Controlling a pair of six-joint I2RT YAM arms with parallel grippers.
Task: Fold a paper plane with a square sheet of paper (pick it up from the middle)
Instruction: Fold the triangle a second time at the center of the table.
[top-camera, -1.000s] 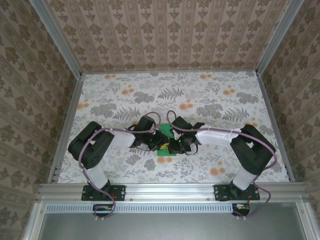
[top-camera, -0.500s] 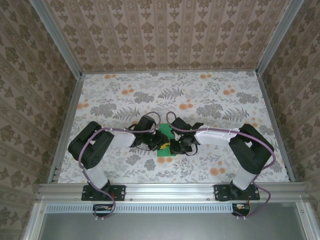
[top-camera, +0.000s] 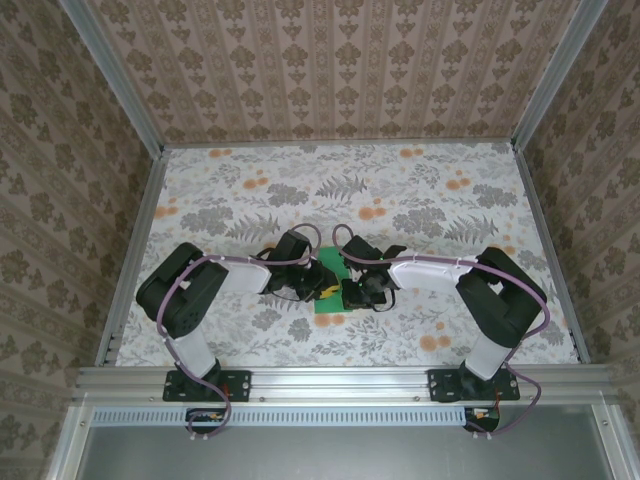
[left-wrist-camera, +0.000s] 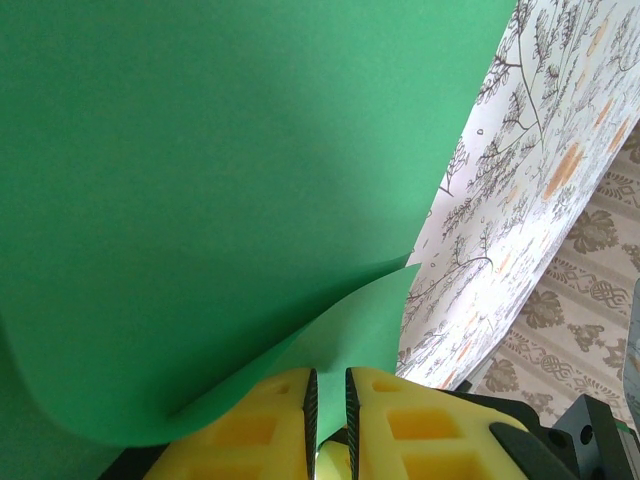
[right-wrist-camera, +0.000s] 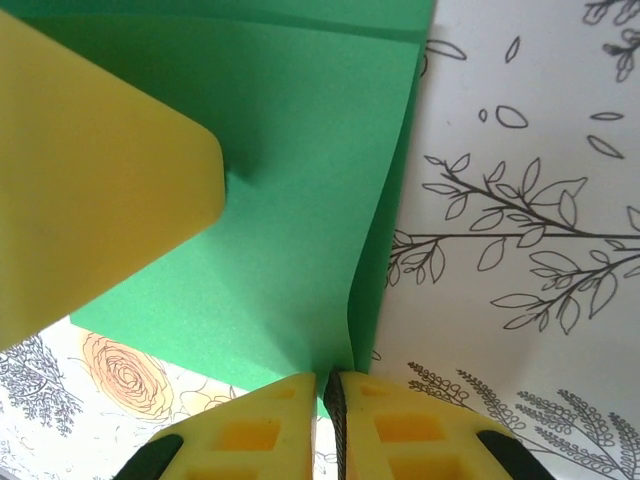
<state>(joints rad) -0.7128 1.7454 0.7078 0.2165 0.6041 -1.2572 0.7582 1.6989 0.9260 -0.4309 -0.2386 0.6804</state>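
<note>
The square sheet of paper (top-camera: 328, 305), bright green, lies partly folded on the table's near middle, between the two grippers. In the left wrist view the paper (left-wrist-camera: 220, 180) has a raised flap curling down between my left gripper's (left-wrist-camera: 328, 375) yellow fingers, which stand narrowly apart with the flap between them. In the right wrist view the paper's (right-wrist-camera: 300, 200) lifted right edge runs into my right gripper (right-wrist-camera: 328, 378), whose jaws pinch it. A yellow finger of the left gripper (right-wrist-camera: 100, 180) rests against the sheet there. From above, the left gripper (top-camera: 325, 285) and right gripper (top-camera: 350, 292) nearly touch over the paper.
The table wears a floral cloth (top-camera: 420, 200) with grey fern and orange flower prints. Metal rails (top-camera: 135, 250) edge it on the left, right and near sides, with wallpapered walls behind.
The right arm has edged slightly to the left. The left arm and the paper stay where they were.
</note>
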